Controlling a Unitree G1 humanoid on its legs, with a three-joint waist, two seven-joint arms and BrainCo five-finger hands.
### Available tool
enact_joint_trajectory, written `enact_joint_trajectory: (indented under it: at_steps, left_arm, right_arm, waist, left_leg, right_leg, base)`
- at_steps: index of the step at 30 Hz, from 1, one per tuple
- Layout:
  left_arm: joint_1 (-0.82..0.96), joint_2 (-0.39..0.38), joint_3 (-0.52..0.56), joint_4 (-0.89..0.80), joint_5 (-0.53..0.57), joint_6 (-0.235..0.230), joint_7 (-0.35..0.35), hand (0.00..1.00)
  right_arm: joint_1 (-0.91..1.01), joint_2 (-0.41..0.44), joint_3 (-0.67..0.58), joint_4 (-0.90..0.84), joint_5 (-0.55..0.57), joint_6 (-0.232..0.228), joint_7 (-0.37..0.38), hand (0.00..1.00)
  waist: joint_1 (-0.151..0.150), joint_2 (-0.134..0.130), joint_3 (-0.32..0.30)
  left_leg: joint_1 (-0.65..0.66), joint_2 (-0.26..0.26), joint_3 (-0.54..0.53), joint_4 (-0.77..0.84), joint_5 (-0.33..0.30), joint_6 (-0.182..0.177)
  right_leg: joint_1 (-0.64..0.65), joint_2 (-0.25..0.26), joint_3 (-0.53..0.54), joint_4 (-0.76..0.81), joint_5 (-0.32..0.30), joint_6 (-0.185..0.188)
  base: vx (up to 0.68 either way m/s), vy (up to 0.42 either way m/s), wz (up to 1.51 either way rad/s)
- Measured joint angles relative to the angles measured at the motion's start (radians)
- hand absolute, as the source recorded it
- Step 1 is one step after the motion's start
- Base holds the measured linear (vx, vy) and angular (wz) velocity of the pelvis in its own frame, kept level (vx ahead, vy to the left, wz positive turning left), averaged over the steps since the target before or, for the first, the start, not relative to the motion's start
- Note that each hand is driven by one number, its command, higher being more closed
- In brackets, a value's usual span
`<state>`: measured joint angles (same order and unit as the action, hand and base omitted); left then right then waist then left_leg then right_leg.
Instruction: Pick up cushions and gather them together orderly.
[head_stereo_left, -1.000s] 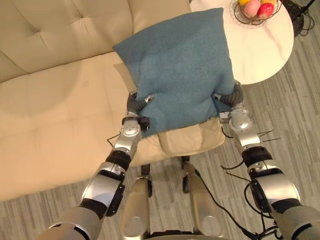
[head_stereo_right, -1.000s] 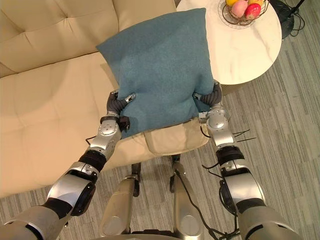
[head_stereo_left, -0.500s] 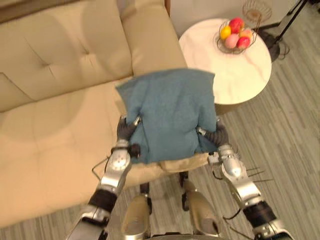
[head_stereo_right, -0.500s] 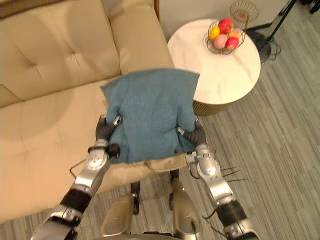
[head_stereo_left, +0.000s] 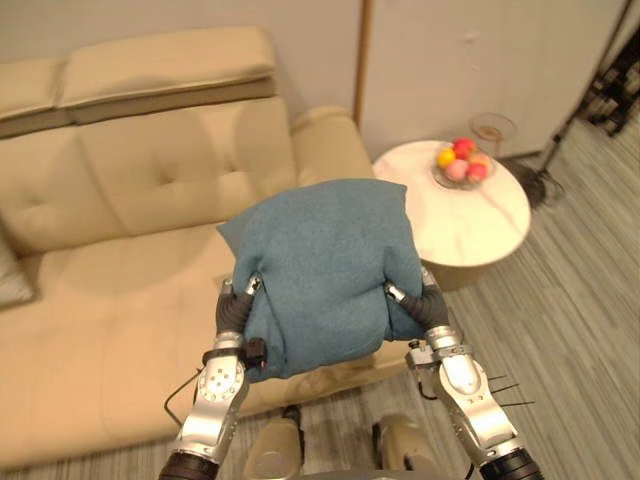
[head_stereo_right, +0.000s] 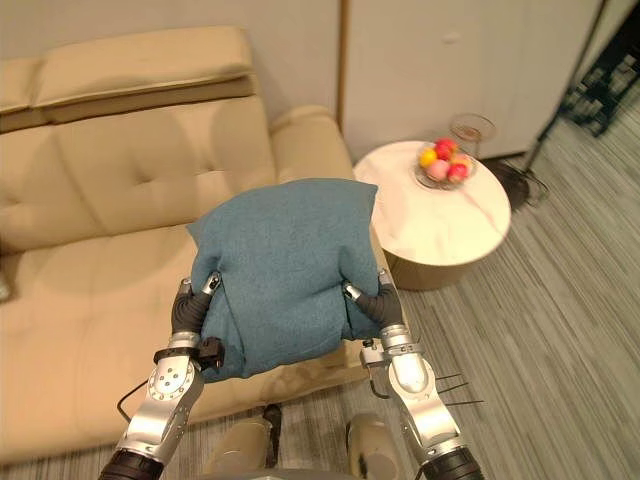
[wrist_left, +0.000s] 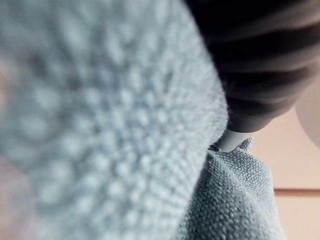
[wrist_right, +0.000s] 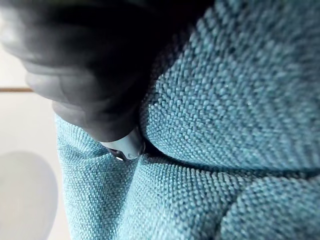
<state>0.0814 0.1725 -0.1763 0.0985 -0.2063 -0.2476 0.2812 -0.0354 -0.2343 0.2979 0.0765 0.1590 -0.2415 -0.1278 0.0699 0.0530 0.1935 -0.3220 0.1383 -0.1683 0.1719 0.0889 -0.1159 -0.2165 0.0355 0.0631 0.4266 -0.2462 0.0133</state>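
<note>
A blue woven cushion (head_stereo_left: 320, 270) hangs in the air in front of me, above the front edge of the beige sofa (head_stereo_left: 120, 300). My left hand (head_stereo_left: 233, 312) grips its left side, thumb on top and fingers curled into the cloth. On the opposite side my right hand (head_stereo_left: 428, 308) pinches it the same way. The left wrist view shows the cushion's weave (wrist_left: 100, 125) pressed against the hand's dark cover, and so does the right wrist view (wrist_right: 225, 150). The front end of the sofa's arm peeks out under the blue cushion.
A round white side table (head_stereo_left: 480, 220) stands right of the sofa arm, with a wire basket of fruit (head_stereo_left: 458, 165) on it. A grey cushion's corner (head_stereo_left: 8, 282) shows at the sofa's far left. A dark stand (head_stereo_left: 612, 85) is at the far right.
The camera has tilted up, so the sofa back, wall and whole table now show. The blue cushion stays gripped between both hands, drawn a little nearer to me.
</note>
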Motion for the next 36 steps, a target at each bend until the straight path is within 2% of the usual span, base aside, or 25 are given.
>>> enact_joint_trajectory:
  at_steps: [1, 2, 3, 5, 6, 7, 8, 9, 10, 11, 13, 15, 20, 22, 23, 24, 25, 26, 28, 30, 32, 33, 34, 35, 36]
  left_arm:
    - [0.008, -0.003, 0.0, -0.001, -0.001, 0.001, 0.0, 1.0]
    - [0.026, -0.008, -0.003, -0.012, -0.01, 0.005, -0.001, 1.0]
    - [0.023, -0.013, -0.013, -0.012, -0.021, 0.008, -0.012, 1.0]
    - [0.023, -0.026, -0.021, -0.014, -0.023, 0.008, -0.021, 1.0]
    - [0.021, -0.033, -0.021, -0.015, -0.023, 0.007, -0.022, 1.0]
    - [0.016, -0.033, -0.023, -0.015, -0.022, 0.007, -0.025, 1.0]
    - [0.004, -0.031, -0.025, -0.015, -0.023, 0.006, -0.037, 1.0]
    - [-0.002, -0.032, -0.029, -0.015, -0.026, 0.003, -0.041, 1.0]
    - [-0.001, -0.033, -0.032, -0.015, -0.027, 0.003, -0.041, 1.0]
    - [-0.007, -0.027, -0.033, -0.009, -0.028, 0.003, -0.041, 1.0]
    - [0.009, -0.018, -0.038, -0.008, -0.038, 0.004, -0.041, 1.0]
    - [0.013, -0.007, -0.041, -0.009, -0.041, 0.004, -0.041, 1.0]
    - [0.049, 0.01, -0.04, -0.023, -0.061, 0.0, -0.041, 1.0]
    - [0.079, 0.008, -0.04, -0.048, -0.061, 0.0, -0.041, 1.0]
    - [0.094, 0.008, -0.04, -0.063, -0.062, 0.0, -0.041, 1.0]
    - [0.102, 0.009, -0.042, -0.068, -0.063, 0.001, -0.042, 1.0]
    - [0.105, 0.008, -0.042, -0.069, -0.063, 0.001, -0.042, 1.0]
    - [0.108, 0.008, -0.042, -0.07, -0.063, 0.001, -0.042, 1.0]
    - [0.116, 0.025, -0.05, -0.07, -0.067, 0.004, -0.042, 1.0]
    - [0.115, 0.029, -0.055, -0.07, -0.068, 0.003, -0.042, 1.0]
    - [0.113, 0.029, -0.058, -0.07, -0.068, 0.003, -0.045, 1.0]
    - [0.113, 0.03, -0.063, -0.069, -0.067, 0.003, -0.053, 1.0]
    - [0.104, 0.018, -0.083, -0.048, -0.066, 0.004, -0.062, 1.0]
    - [0.103, 0.012, -0.09, -0.044, -0.066, 0.005, -0.062, 1.0]
    - [0.097, 0.003, -0.102, -0.044, -0.064, 0.005, -0.074, 1.0]
  right_arm:
    - [0.0, 0.001, 0.0, 0.02, 0.0, 0.001, -0.001, 1.0]
    - [0.001, 0.0, -0.001, 0.04, 0.0, 0.009, -0.004, 1.0]
    - [0.001, -0.002, -0.01, 0.044, 0.0, 0.012, -0.007, 1.0]
    - [0.001, -0.004, -0.027, 0.044, 0.001, 0.012, -0.009, 1.0]
    - [0.003, -0.004, -0.032, 0.043, 0.004, 0.012, -0.009, 1.0]
    - [0.006, -0.004, -0.036, 0.043, 0.009, 0.011, -0.009, 1.0]
    - [0.006, -0.005, -0.046, 0.04, 0.01, 0.011, -0.009, 1.0]
    - [0.007, -0.005, -0.054, 0.03, 0.01, 0.011, -0.009, 1.0]
    - [0.008, -0.005, -0.056, 0.022, 0.011, 0.011, -0.009, 1.0]
    - [0.011, 0.008, -0.06, 0.015, 0.02, 0.011, -0.009, 1.0]
    - [0.034, 0.04, -0.064, 0.008, 0.029, 0.011, -0.009, 1.0]
    - [0.034, 0.053, -0.063, 0.008, 0.029, 0.011, -0.008, 1.0]
    - [0.032, 0.066, -0.036, -0.045, 0.032, 0.011, -0.008, 1.0]
    - [0.032, 0.066, -0.024, -0.056, 0.036, 0.011, -0.008, 1.0]
    - [0.033, 0.066, -0.022, -0.055, 0.036, 0.011, -0.007, 1.0]
    - [0.033, 0.065, -0.022, -0.055, 0.036, 0.011, -0.006, 1.0]
    - [0.032, 0.065, -0.022, -0.054, 0.036, 0.011, -0.005, 1.0]
    - [0.032, 0.063, -0.021, -0.042, 0.036, 0.011, -0.004, 1.0]
    - [0.036, 0.05, -0.006, -0.017, 0.038, 0.011, -0.002, 1.0]
    - [0.036, 0.036, -0.004, -0.016, 0.039, 0.01, 0.0, 1.0]
    - [0.041, 0.025, -0.005, -0.016, 0.041, 0.008, 0.002, 1.0]
    - [0.059, 0.019, -0.006, -0.016, 0.046, 0.004, 0.002, 1.0]
    - [0.094, 0.009, -0.025, -0.012, 0.051, -0.002, 0.002, 1.0]
    - [0.099, 0.006, -0.031, -0.011, 0.054, -0.002, 0.002, 1.0]
    - [0.121, 0.007, -0.057, -0.012, 0.067, -0.002, 0.003, 1.0]
  waist:
    - [0.0, 0.0, 0.0]
    - [-0.004, -0.001, -0.001]
    - [-0.017, -0.019, 0.003]
    - [-0.048, -0.023, 0.003]
    - [-0.064, -0.022, 0.001]
    - [-0.069, -0.021, 0.0]
    - [-0.078, -0.02, -0.001]
    - [-0.082, -0.014, -0.005]
    - [-0.083, -0.006, -0.01]
    - [-0.081, -0.014, -0.011]
    - [-0.062, -0.025, -0.027]
    - [-0.052, -0.024, -0.034]
    - [-0.042, -0.027, -0.056]
    - [-0.039, -0.03, -0.065]
    - [-0.038, -0.031, -0.065]
    - [-0.047, -0.032, -0.066]
    - [-0.055, -0.032, -0.066]
    - [-0.058, -0.031, -0.062]
    - [-0.065, -0.032, -0.061]
    - [-0.09, -0.032, -0.06]
    - [-0.115, -0.035, -0.062]
    - [-0.121, -0.053, -0.072]
    - [-0.136, -0.048, -0.082]
    - [-0.135, -0.033, -0.087]
    - [-0.144, -0.015, -0.096]
  left_leg:
    - [0.017, 0.01, 0.003, -0.042, 0.02, 0.009]
    - [0.046, 0.04, 0.064, -0.118, 0.002, 0.045]
    - [0.016, 0.048, 0.174, -0.085, -0.056, 0.09]
    - [-0.023, 0.049, 0.306, 0.065, -0.059, 0.093]
    - [-0.017, 0.05, 0.378, 0.167, -0.072, 0.112]
    - [-0.012, 0.055, 0.405, 0.205, -0.084, 0.126]
    - [0.023, 0.061, 0.439, 0.256, -0.124, 0.12]
    - [0.077, 0.065, 0.462, 0.242, -0.178, 0.091]
    - [0.116, 0.061, 0.461, 0.195, -0.207, 0.067]
    - [0.143, 0.038, 0.457, 0.103, -0.221, 0.045]
    - [0.139, 0.009, 0.455, 0.093, -0.209, 0.063]
    - [0.116, -0.009, 0.442, 0.131, -0.232, 0.086]
    - [0.062, -0.032, 0.445, 0.189, -0.275, 0.114]
    - [0.047, -0.036, 0.447, 0.218, -0.303, 0.121]
    - [0.045, -0.045, 0.447, 0.234, -0.324, 0.126]
    - [0.052, -0.065, 0.44, 0.238, -0.337, 0.136]
    - [0.058, -0.075, 0.433, 0.238, -0.344, 0.149]
    - [0.085, -0.085, 0.426, 0.228, -0.355, 0.171]
    - [0.145, -0.085, 0.411, 0.205, -0.361, 0.167]
    - [0.207, -0.086, 0.383, 0.169, -0.376, 0.153]
    - [0.242, -0.089, 0.366, 0.151, -0.38, 0.136]
    - [0.27, -0.104, 0.354, 0.15, -0.396, 0.111]
    - [0.299, -0.108, 0.319, 0.153, -0.417, 0.076]
    - [0.301, -0.098, 0.313, 0.154, -0.416, 0.072]
    - [0.288, -0.075, 0.307, 0.184, -0.41, 0.04]
  right_leg:
    - [0.001, 0.003, -0.021, 0.006, 0.007, -0.011]
    - [0.007, -0.004, -0.054, 0.004, 0.021, -0.031]
    - [0.005, -0.039, -0.097, -0.019, 0.043, -0.039]
    - [0.005, -0.087, -0.158, -0.061, 0.084, -0.039]
    - [0.012, -0.111, -0.193, -0.1, 0.113, -0.036]
    - [0.017, -0.12, -0.208, -0.12, 0.125, -0.038]
    - [0.023, -0.137, -0.24, -0.154, 0.146, -0.03]
    - [0.022, -0.143, -0.258, -0.181, 0.162, -0.02]
    - [0.02, -0.142, -0.264, -0.195, 0.168, -0.004]
    - [0.021, -0.153, -0.268, -0.215, 0.182, 0.013]
    - [0.051, -0.167, -0.27, -0.273, 0.22, 0.036]
    - [0.06, -0.182, -0.269, -0.292, 0.247, 0.057]
    - [0.046, -0.203, -0.248, -0.332, 0.282, 0.071]
    - [0.026, -0.215, -0.24, -0.3, 0.263, 0.087]
    - [0.004, -0.228, -0.23, -0.245, 0.229, 0.088]
    - [-0.025, -0.25, -0.225, -0.156, 0.191, 0.066]
    - [-0.046, -0.263, -0.218, -0.096, 0.181, 0.056]
    - [-0.129, -0.277, -0.189, 0.065, 0.171, 0.05]
    - [-0.153, -0.248, -0.177, 0.129, 0.11, 0.042]
    - [-0.186, -0.192, -0.212, 0.04, 0.109, 0.031]
    - [-0.195, -0.157, -0.24, -0.07, 0.152, 0.023]
    - [-0.19, -0.14, -0.246, -0.162, 0.238, 0.002]
    - [-0.189, -0.14, -0.253, -0.146, 0.341, -0.05]
    - [-0.189, -0.134, -0.264, -0.137, 0.339, -0.051]
    - [-0.175, -0.123, -0.284, -0.136, 0.293, -0.058]
  base:
    - [-0.35, -0.24, 0.71]
    - [-0.32, -0.17, 0.94]
    - [-0.32, -0.134, 1.04]
    - [-0.3, -0.055, 1.16]
    - [-0.26, 0.0, 1.1]
    - [-0.24, 0.053, 1.04]
    - [-0.26, 0.119, 0.98]
    - [-0.24, 0.138, 0.91]
    - [-0.21, 0.189, 0.71]
    - [-0.12, 0.14, 0.46]
    - [-0.08, 0.17, 0.38]
    - [-0.05, 0.207, 0.28]
    - [-0.01, 0.151, -0.01]
    - [0.06, 0.095, -0.09]
    - [0.1, 0.115, 0.02]
    - [0.11, 0.115, 0.11]
    - [0.15, 0.113, 0.16]
    - [0.18, 0.099, 0.12]
    - [0.27, 0.04, 0.21]
    - [0.31, -0.054, 0.46]
    - [0.3, -0.073, 0.53]
    - [0.54, -0.188, 0.73]
    - [0.56, -0.19, 0.6]
    - [0.47, -0.162, 0.64]
    - [0.35, -0.109, 0.27]
